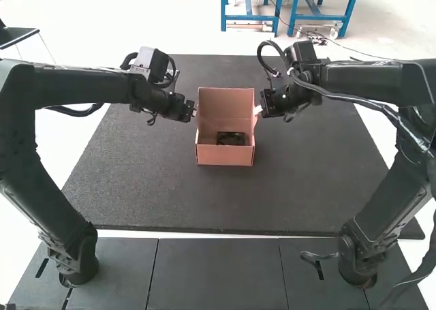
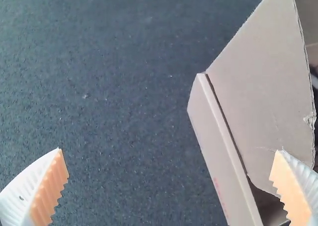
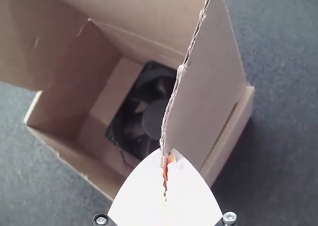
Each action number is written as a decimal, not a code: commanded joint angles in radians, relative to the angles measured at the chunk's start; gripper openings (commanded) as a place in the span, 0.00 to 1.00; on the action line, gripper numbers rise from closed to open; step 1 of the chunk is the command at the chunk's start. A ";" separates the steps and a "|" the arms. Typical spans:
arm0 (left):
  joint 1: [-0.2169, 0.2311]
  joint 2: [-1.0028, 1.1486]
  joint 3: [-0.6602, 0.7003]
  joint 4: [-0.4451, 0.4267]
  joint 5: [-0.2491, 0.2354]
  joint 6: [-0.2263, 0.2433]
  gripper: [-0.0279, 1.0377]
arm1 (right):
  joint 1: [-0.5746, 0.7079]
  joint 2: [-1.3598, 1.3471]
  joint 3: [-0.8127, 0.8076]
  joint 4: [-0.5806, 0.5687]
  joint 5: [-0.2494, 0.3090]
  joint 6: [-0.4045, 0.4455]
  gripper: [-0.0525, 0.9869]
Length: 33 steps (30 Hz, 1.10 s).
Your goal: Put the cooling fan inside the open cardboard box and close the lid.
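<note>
The cardboard box (image 1: 225, 153) stands mid-mat with its lid (image 1: 225, 103) upright at the back. The black cooling fan (image 1: 229, 138) lies flat on the box floor, as the right wrist view shows it (image 3: 141, 119). My right gripper (image 1: 261, 110) is at the box's right side, shut on the top edge of a standing side flap (image 3: 206, 102), with the fingers (image 3: 149, 196) pressed together on the cardboard. My left gripper (image 1: 191, 110) hangs just off the lid's left edge, open. One of its fingertips (image 2: 290, 186) is close to the box's left flap (image 2: 248, 112), the other over bare mat.
The box sits on a dark rubber mat (image 1: 136, 167) with free room on every side. Black base plates (image 1: 218, 272) run along the near edge. Both arms reach in from the sides at about lid height.
</note>
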 commanded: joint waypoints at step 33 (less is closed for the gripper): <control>-0.007 -0.019 -0.002 -0.187 0.048 0.068 0.93 | 0.037 0.037 0.020 -0.112 -0.027 0.005 0.03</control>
